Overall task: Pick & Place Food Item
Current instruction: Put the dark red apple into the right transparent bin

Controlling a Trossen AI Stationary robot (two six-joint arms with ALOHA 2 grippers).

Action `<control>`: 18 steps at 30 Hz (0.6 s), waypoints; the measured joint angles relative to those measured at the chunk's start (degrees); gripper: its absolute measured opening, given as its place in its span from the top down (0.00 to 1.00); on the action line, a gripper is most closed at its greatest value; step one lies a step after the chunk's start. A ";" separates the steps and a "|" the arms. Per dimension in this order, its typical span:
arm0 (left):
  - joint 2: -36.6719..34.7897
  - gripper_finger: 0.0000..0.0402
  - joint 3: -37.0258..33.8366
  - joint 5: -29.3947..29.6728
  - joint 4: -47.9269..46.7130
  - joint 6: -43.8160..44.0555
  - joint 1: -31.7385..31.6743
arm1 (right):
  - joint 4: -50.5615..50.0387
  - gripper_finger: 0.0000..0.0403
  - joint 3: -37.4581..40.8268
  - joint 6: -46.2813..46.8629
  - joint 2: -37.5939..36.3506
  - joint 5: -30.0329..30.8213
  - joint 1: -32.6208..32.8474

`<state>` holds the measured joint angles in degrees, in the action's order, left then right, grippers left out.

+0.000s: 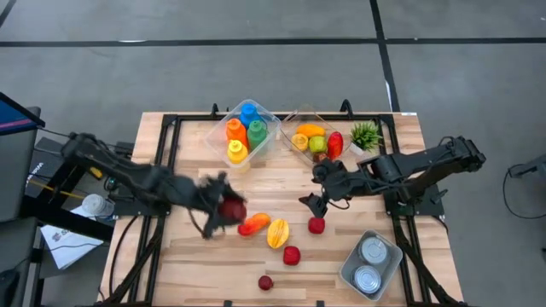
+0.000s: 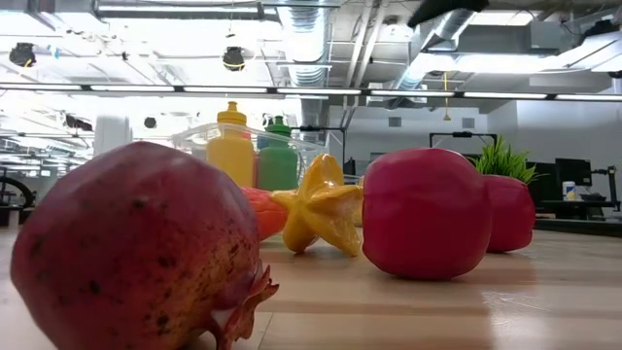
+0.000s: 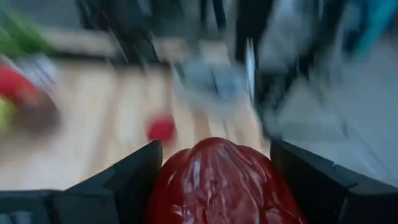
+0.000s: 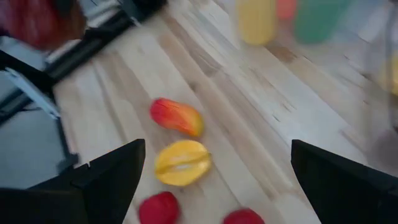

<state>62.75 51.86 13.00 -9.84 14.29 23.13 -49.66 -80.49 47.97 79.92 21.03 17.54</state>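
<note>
From above, a wooden table (image 1: 358, 234) holds scattered toy food. The left gripper (image 1: 223, 209) reaches in from the table's left side and is clamped around a dark red fruit (image 1: 231, 209) — its own wrist camera shows that glossy red fruit (image 3: 221, 183) wedged between the two dark fingers (image 3: 127, 180). The fruit hangs well above the wood.

Just beside the held fruit, toward the table's middle, lie a red-orange mango (image 1: 253, 224) and a yellow starfruit (image 1: 278, 232). Three smaller red fruits sit nearby: one (image 1: 316, 225) right of the starfruit, one (image 1: 292, 255) below it, and one (image 1: 265, 282) near the front edge.

The right gripper (image 1: 312, 203) hovers over the middle of the table, fingers spread wide and empty — its wrist camera looks down on the mango (image 4: 176, 116) and starfruit (image 4: 182, 162) between them.

At the back stand a clear bin of coloured bottles (image 1: 243, 135), a clear bin of fruit (image 1: 314, 138) and a small green plant (image 1: 366, 135). A tray with two cans (image 1: 370, 263) sits at the front right corner.
</note>
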 joint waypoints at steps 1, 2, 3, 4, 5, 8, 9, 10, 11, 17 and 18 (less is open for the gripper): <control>-1.84 0.31 0.00 1.58 2.66 0.23 -0.76 | 1.28 0.03 0.00 -0.29 0.00 0.00 0.14; -3.49 0.31 0.00 3.33 5.80 0.32 -1.52 | 2.63 0.03 0.00 -0.44 0.00 0.00 0.14; -4.97 0.31 0.02 5.20 8.96 0.30 -2.43 | 4.15 0.03 0.00 -0.72 0.00 0.00 0.02; -6.17 0.31 0.06 6.94 12.35 0.13 -3.20 | 5.91 0.03 0.00 -1.49 0.00 0.00 -0.18; -7.07 0.31 0.13 8.23 15.91 -0.07 -4.19 | 7.76 0.03 0.00 -2.40 0.00 0.00 -0.45; -8.43 0.30 0.13 9.48 24.86 -0.13 -7.68 | 13.03 0.03 0.00 -5.52 0.00 0.00 -1.44; -8.45 0.30 0.13 9.46 27.24 0.29 -8.83 | 14.83 0.03 0.00 -7.27 0.00 0.00 -1.84; -8.42 0.30 0.13 9.45 29.18 1.19 -9.90 | 16.57 0.03 0.00 -9.54 0.00 0.00 -2.18; -8.38 0.30 0.13 9.32 30.75 2.24 -10.95 | 18.41 0.03 0.00 -12.19 0.00 0.01 -2.53; -7.01 0.30 0.15 3.78 33.21 9.87 -18.01 | 28.48 0.03 0.00 -19.37 -0.02 -0.04 -6.02; -6.50 0.30 0.15 3.17 34.40 10.36 -19.24 | 29.43 0.03 0.00 -19.71 -0.02 -0.06 -6.87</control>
<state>56.25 52.01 16.17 24.56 24.65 3.89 -20.23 -80.49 28.26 79.90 20.97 10.66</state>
